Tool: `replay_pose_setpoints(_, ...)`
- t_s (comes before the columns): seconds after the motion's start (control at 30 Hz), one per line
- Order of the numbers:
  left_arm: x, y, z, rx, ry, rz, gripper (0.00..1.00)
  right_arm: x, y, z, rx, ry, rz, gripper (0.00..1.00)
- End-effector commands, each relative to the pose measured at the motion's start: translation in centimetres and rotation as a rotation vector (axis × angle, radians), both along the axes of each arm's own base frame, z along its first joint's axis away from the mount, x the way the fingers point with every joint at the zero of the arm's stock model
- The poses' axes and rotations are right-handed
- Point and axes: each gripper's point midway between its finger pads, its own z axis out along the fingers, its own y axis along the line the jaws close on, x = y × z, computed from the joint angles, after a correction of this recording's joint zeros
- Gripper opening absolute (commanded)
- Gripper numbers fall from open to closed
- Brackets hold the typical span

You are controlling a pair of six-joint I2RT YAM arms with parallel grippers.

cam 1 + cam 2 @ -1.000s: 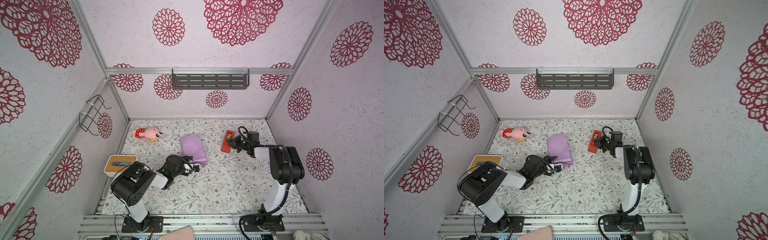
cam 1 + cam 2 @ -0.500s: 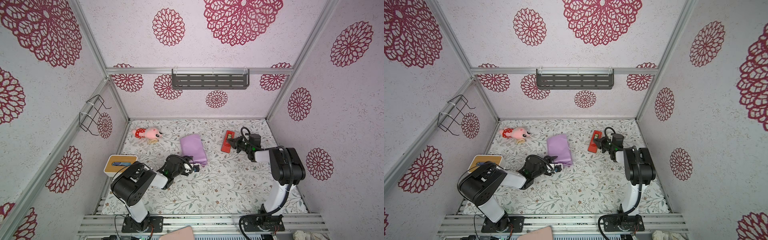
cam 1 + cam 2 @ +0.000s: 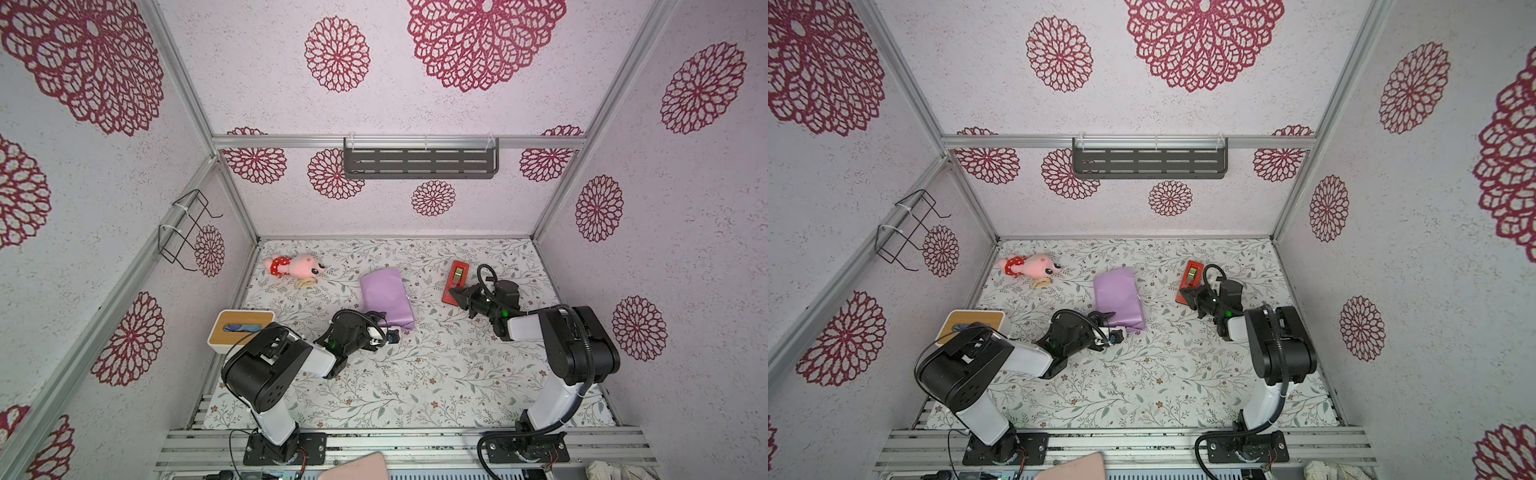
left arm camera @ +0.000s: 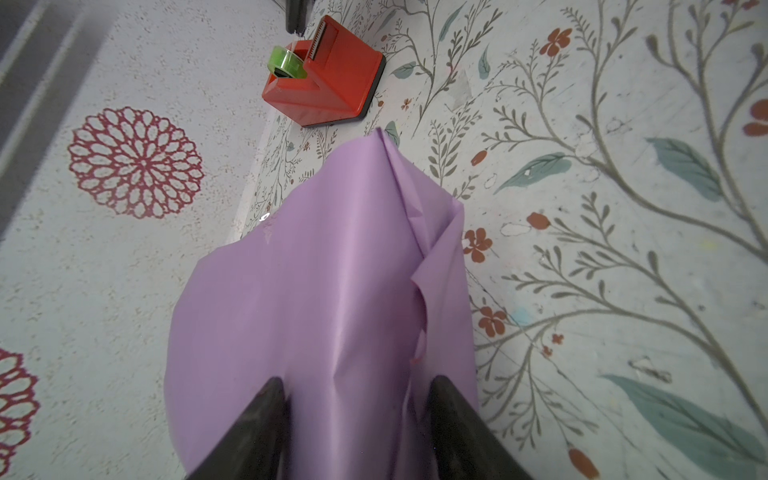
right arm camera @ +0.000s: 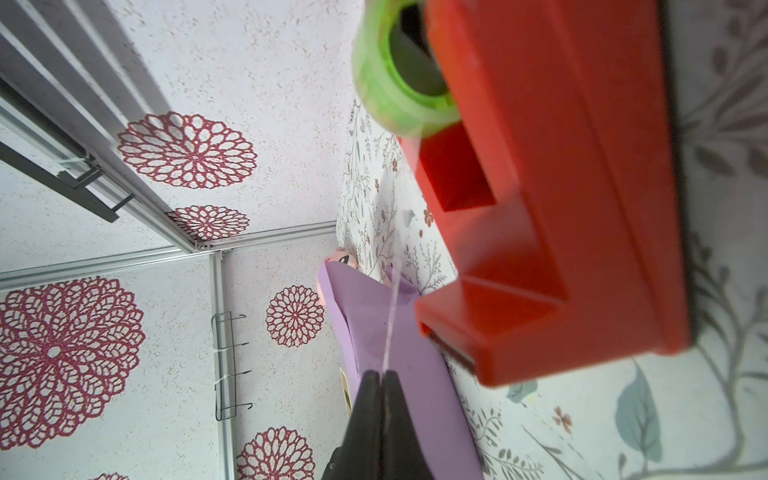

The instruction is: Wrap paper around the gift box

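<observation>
The lilac paper lies folded into a long parcel mid-table. The gift box is hidden beneath it. My left gripper is at the parcel's near end. In the left wrist view its two dark fingers stand apart on both sides of the paper, not gripping the wrapped end. At the back right stands a red tape dispenser with a green roll. My right gripper is shut at its near end on a thin clear tape strip stretched from the roll.
A pink plush toy lies at the back left. A white tissue box with a wooden top sits by the left wall, close to my left arm. A grey shelf hangs on the back wall and a wire rack on the left wall.
My right gripper has drawn back slightly toward the near side, away from the dispenser, still shut. The left arm and the parcel have not moved.
</observation>
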Motion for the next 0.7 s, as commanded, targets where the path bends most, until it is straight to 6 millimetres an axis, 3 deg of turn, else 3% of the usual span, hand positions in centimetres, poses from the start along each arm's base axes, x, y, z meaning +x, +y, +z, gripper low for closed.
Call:
replay_pose_setpoints(0.0,-0.2,0.7,-1.4,0.038,0.059,0.02,0.57,-1.2,1.5,1.9,0.022,-0.053,0.052,0.0)
replay_pose_setpoints(0.3,-0.2,0.6,-1.4,0.037,0.058,0.019,0.57,-1.8,1.5,-1.8,-0.007,0.02,0.04,0.0)
replay_pose_setpoints(0.67,-0.2,0.6,-1.4,0.035,0.06,0.018,0.57,-2.4,-0.9,-7.1,-0.121,0.127,-0.023,0.0)
